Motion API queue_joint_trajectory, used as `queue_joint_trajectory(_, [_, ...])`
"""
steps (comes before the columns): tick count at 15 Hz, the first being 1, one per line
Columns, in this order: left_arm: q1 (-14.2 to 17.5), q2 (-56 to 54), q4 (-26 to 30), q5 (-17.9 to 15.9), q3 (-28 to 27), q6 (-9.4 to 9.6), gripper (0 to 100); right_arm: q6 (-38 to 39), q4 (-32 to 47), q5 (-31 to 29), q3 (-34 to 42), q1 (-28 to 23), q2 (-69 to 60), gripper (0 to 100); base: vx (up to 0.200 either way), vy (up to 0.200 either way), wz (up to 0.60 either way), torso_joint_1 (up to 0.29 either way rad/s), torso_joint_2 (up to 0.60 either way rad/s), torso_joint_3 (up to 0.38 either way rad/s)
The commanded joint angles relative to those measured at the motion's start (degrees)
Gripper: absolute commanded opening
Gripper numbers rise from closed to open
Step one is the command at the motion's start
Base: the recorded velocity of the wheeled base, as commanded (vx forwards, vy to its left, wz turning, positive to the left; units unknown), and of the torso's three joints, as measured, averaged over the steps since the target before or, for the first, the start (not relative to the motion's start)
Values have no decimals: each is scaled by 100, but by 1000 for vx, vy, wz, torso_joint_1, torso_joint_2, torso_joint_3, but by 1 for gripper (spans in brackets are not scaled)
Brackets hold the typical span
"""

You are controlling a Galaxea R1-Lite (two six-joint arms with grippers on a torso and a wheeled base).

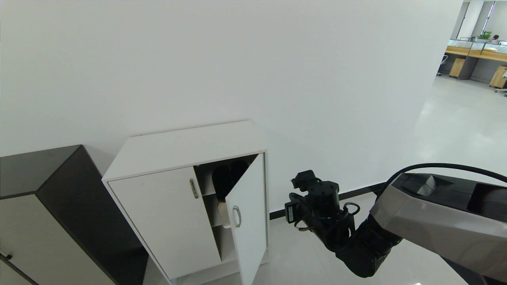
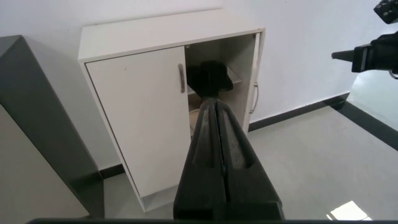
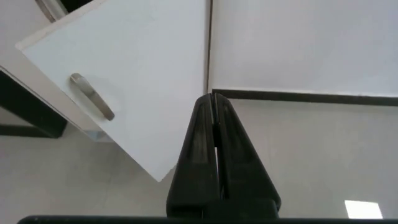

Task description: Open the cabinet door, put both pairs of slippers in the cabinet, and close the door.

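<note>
One cabinet (image 1: 186,146), two doors: left door (image 1: 162,221) closed, right door (image 1: 249,206) ajar. Inside sit one dark slipper pair (image 1: 229,176) and a pale slipper (image 1: 223,213) below. The left gripper (image 2: 214,102) and right gripper (image 3: 213,99) are both pressed together, empty.

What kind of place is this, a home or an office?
Most likely an office building: desks with glass partitions stand in the far room, the pale floor is glossy, and a white cabinet stands against a bare wall.
</note>
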Motion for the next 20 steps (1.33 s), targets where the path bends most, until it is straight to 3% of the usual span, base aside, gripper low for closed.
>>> queue_joint_trajectory(1, [-1,-1,-1,-2,0,-1,0,-23,-274,109,80,-1,186,0,0,0,0,0,0,0])
queue_joint_trajectory(4, [-1,-1,-1,-2,0,-1,0,-541,-863,584,423,-212,406,0,0,0,0,0,0,0])
queue_joint_trajectory(7, [7,-1,-1,-2,0,-1,0,-1192,-1610,575,555,-221,775,0,0,0,0,0,0,0])
queue_joint_trajectory(10, [-1,-1,-1,-2,0,-1,0,-1315,-1179,540,660,-221,371,0,0,0,0,0,0,0])
queue_joint_trajectory(11, [-1,-1,-1,-2,0,-1,0,-989,-142,469,625,-221,-192,0,0,0,0,0,0,0])
queue_joint_trajectory(12, [-1,-1,-1,-2,0,-1,0,-163,631,469,449,-159,-605,0,0,0,0,0,0,0])
queue_joint_trajectory(13, [-1,-1,-1,-2,0,-1,0,355,886,531,379,-124,-737,0,0,0,0,0,0,0])
queue_joint_trajectory(15, [-1,-1,-1,-2,0,-1,0,-277,543,505,502,-221,-526,0,0,0,0,0,0,0])
queue_joint_trajectory(17, [-1,-1,-1,-2,0,-1,0,-418,-186,496,537,-221,-209,0,0,0,0,0,0,0])
queue_joint_trajectory(20, [-1,-1,-1,-2,0,-1,0,-453,-178,487,511,-203,-165,0,0,0,600,5,1,4])
